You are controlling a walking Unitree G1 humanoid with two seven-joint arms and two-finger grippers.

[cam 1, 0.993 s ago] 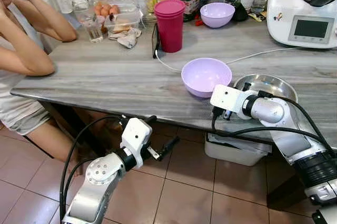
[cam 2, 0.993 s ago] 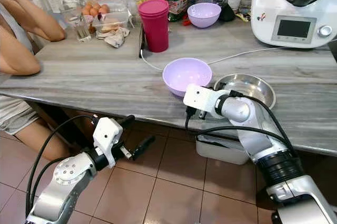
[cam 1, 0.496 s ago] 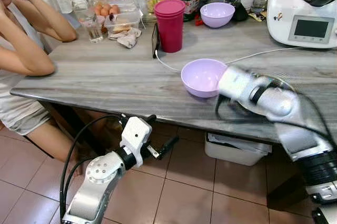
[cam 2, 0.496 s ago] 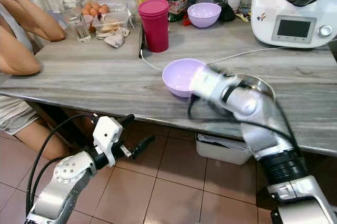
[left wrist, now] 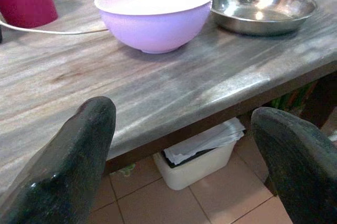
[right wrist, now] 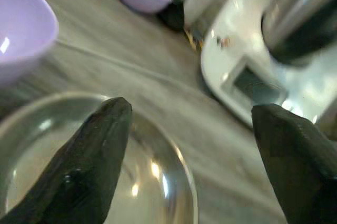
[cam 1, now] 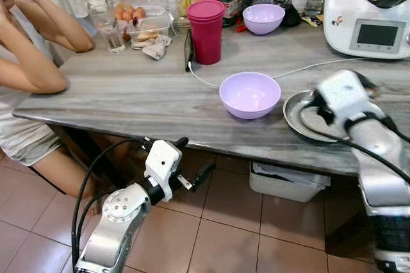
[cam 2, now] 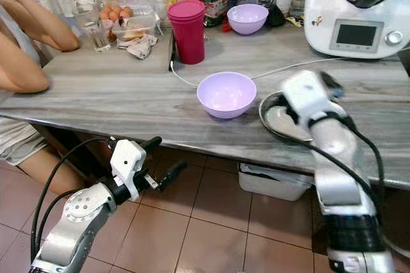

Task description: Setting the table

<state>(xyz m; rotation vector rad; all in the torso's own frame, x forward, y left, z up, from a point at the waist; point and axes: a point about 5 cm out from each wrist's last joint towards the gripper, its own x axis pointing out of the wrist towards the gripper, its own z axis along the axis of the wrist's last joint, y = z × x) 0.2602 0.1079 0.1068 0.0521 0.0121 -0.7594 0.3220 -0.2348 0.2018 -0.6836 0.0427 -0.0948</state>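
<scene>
Glossy steel dish, matt plastic bowl, wood-grain table.

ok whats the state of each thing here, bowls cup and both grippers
near purple bowl: upright, empty
steel bowl: upright, empty, beside it
far purple bowl: upright
magenta cup: upright, lid on
right gripper: open, above the steel bowl
left gripper: open, in front of the table edge

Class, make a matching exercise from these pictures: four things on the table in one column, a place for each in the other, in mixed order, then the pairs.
Things
1. near purple bowl
2. steel dish
3. red cup
4. eggs

Places
A. in a clear box at the back
B. beside the phone
C. under the right tool
D. between red cup and steel dish

Pairs: 1-D, 2-C, 3-B, 4-A
</scene>
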